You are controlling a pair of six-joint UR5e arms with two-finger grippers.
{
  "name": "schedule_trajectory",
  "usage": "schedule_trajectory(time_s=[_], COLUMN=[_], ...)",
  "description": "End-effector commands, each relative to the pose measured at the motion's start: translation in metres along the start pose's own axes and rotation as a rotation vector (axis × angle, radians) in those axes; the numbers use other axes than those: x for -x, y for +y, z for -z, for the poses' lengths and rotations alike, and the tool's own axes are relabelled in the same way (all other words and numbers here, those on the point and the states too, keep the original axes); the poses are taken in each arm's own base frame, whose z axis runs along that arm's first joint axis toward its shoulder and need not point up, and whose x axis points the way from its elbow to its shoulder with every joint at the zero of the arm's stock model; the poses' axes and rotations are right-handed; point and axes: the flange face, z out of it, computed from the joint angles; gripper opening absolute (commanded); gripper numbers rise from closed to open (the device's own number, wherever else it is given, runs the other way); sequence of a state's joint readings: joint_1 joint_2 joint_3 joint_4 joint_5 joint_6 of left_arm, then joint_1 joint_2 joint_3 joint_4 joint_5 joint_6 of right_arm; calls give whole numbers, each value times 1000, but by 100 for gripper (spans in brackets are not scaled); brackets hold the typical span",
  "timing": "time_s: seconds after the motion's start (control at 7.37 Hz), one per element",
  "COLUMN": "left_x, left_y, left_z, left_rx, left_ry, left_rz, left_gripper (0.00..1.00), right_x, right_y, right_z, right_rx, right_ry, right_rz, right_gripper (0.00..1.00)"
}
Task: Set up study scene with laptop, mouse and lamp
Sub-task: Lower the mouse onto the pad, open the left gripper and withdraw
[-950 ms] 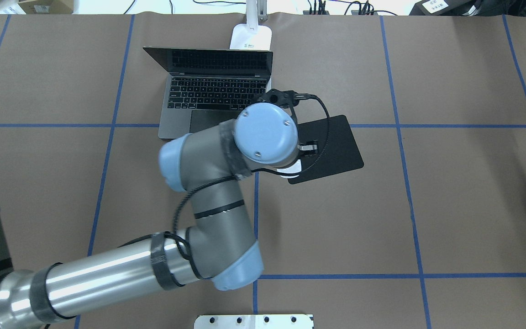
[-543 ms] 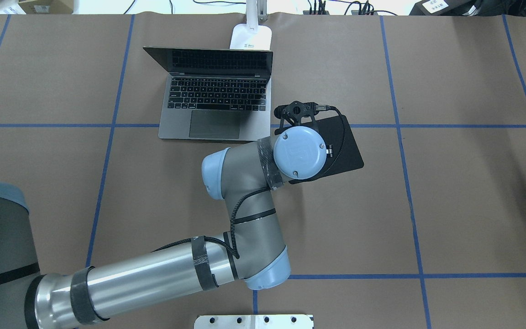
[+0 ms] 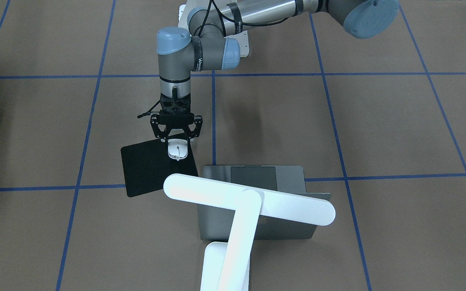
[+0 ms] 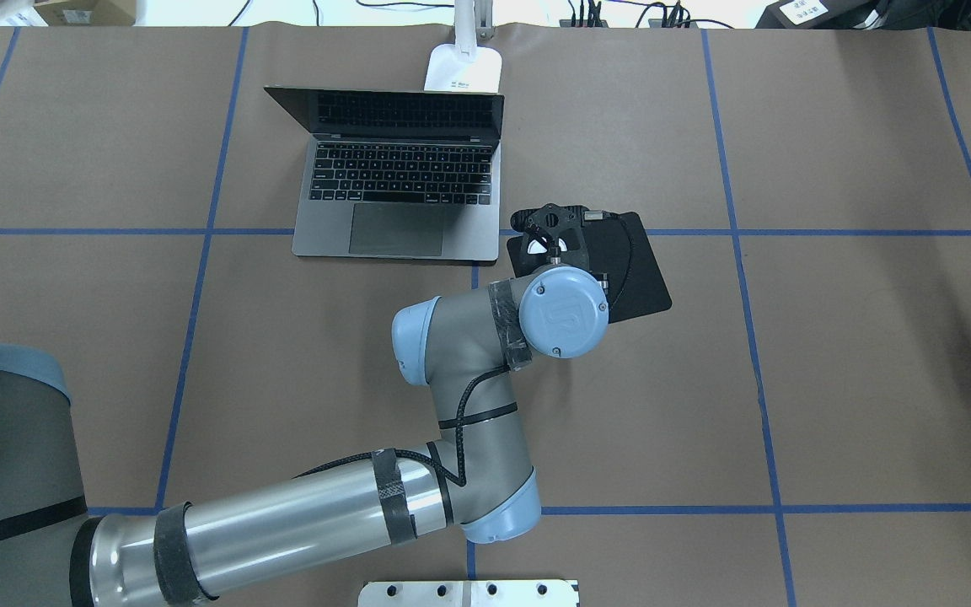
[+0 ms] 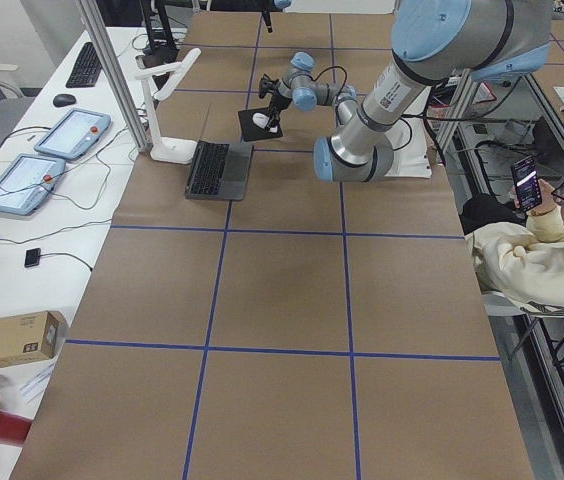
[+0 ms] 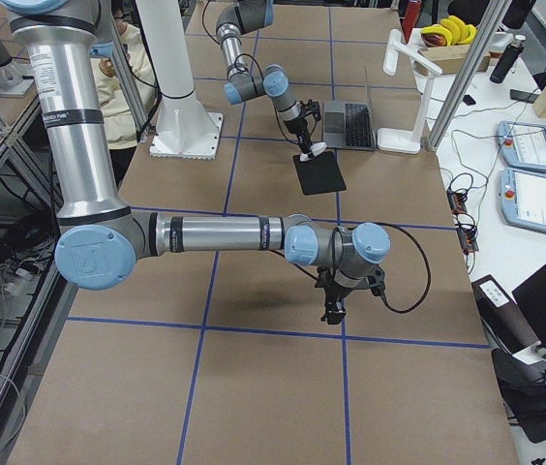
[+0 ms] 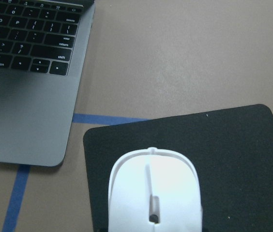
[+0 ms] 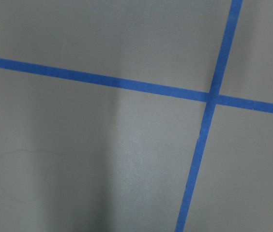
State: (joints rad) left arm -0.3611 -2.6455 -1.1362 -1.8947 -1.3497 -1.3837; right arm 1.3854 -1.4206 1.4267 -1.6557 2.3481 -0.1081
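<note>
A: Front cam, near to far?
B: The lamp (image 3: 249, 202) was nearest: white round-ended bar head on a slim arm. Behind it was the laptop (image 3: 289, 180), grey, lid open. Then the mouse (image 3: 176, 150): glossy white oval, low, over the black mouse pad (image 3: 148, 169) on its laptop side.
A: End effectors?
B: The left end effector (image 3: 177, 140) pinched the mouse. The right end effector (image 6: 336, 308) hung over the tabletop (image 6: 254, 387); couldn't tell its state.
</note>
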Motion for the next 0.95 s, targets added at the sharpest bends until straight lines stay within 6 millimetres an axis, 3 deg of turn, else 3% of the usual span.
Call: schedule_trajectory(time_s=[0.0, 0.27, 0.41, 0.68, 0.81], left_x=[3, 0, 23, 102, 133], left_y=[1, -9, -9, -27, -44], left_z=[-4, 27, 48, 124, 153], left_rx=[-17, -8, 34, 126, 190], left_ry=[1, 60, 86, 45, -4], left_rz=[-3, -29, -32, -105, -139], left_gripper=[99, 99, 99, 99, 99], right_x=[-4, -4, -4, -4, -10], right_y=[1, -2, -2, -1, 1], right_z=[2, 7, 7, 6, 9], right_rx=[-24, -44, -58, -58, -64], right_ry=[0, 7, 10, 13, 13], right_rz=[-15, -20, -6, -7, -20], right_gripper=[100, 100, 100, 100, 100])
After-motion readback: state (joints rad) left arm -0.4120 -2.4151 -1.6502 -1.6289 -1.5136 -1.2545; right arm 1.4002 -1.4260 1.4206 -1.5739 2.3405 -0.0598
